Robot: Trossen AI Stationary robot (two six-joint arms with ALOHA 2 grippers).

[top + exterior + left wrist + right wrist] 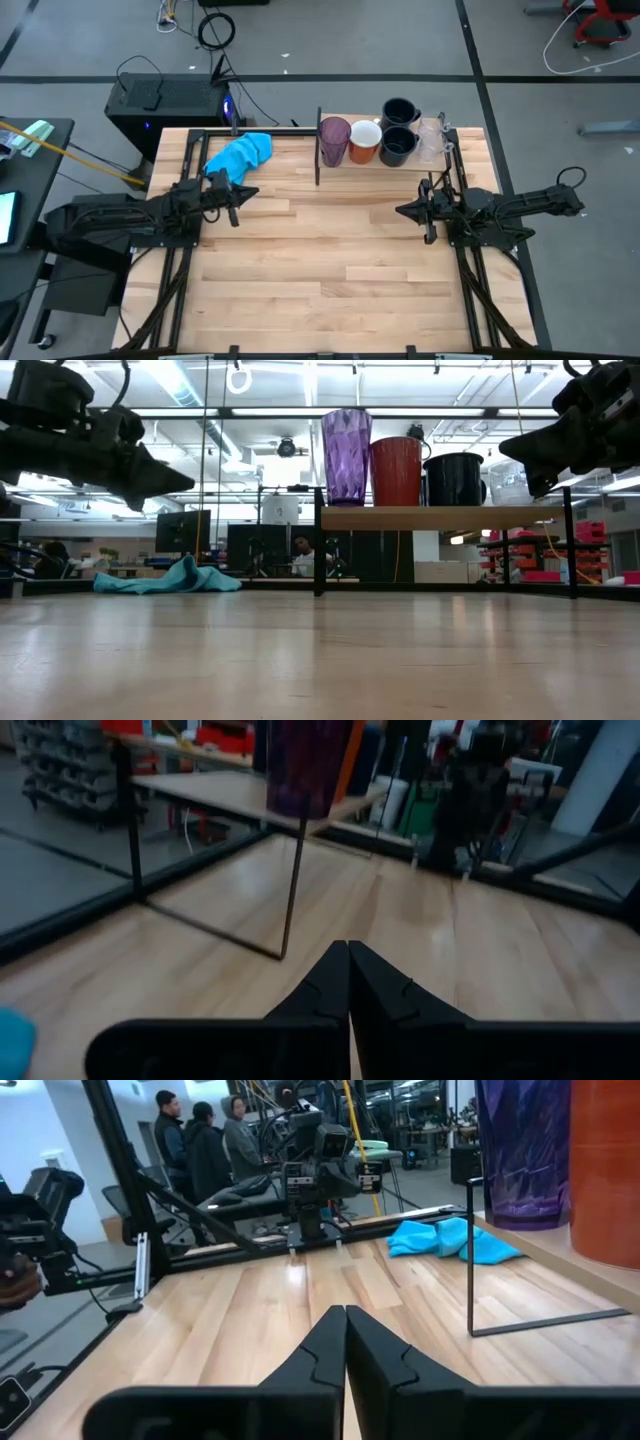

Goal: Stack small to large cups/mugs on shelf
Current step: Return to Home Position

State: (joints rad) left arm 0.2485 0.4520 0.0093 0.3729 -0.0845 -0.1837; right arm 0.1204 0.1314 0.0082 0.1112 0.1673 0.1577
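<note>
My left gripper (243, 193) hung above the left side of the plank-topped wooden desk (320, 270), pointing inward, its 2 dark fingers (330, 982) pressed flat together with nothing between them. My right gripper (402, 210) hung above the right side, pointing back toward the left one, also fully closed and empty. Both sat clear of the desk surface and well apart from each other.

The light wooden shelf with thin dark uprights (440, 517) stood at the far edge of the desk, right of centre. On its board, from the left end, stood the tall translucent purple tumbler (334, 140), upright, and just beside it the orange mug with a white inside (364, 140). Next came the 2 black handled mugs, 1 toward the back edge (400, 112) and 1 toward the front (397, 146). At the right end was clear plastic (431, 140), where I could not tell separate cups apart.

A crumpled bright blue cloth (241, 153) lay on the desk left of the shelf, near the far edge and close to my left arm. Beyond the desk, 3 people (205, 1150) stood in the room.
</note>
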